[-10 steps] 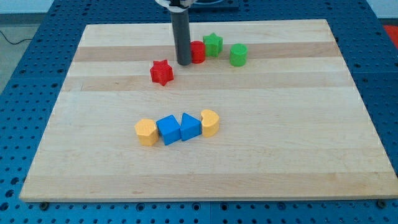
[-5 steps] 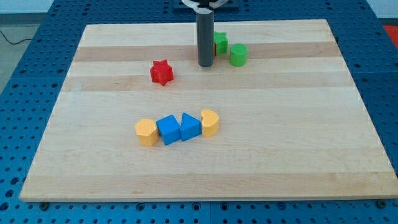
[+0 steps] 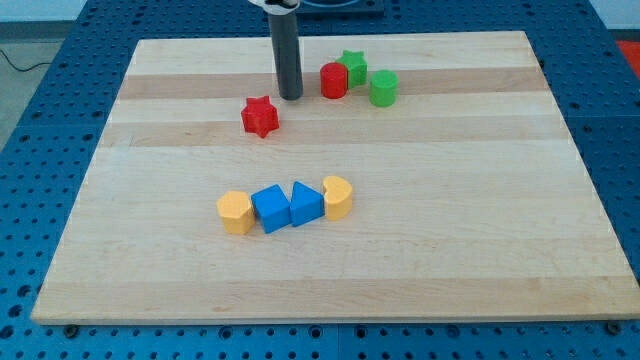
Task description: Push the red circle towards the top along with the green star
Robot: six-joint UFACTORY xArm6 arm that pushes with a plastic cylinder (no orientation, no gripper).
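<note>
The red circle [image 3: 334, 80] stands near the view's top, touching the green star [image 3: 352, 66] just behind it to the upper right. My tip [image 3: 291, 97] rests on the board to the left of the red circle, a small gap apart from it. It is above and to the right of the red star [image 3: 260, 116].
A green round block [image 3: 383, 88] stands right of the red circle. Lower down is a row: an orange block [image 3: 235, 212], two blue blocks [image 3: 271, 208] [image 3: 306, 204] and a second orange block [image 3: 338, 196]. The wooden board [image 3: 480, 200] lies on a blue perforated table.
My tip swung right in front of the red circle, then came back left and clear of it. The red circle and green star have shifted right and slightly up.
</note>
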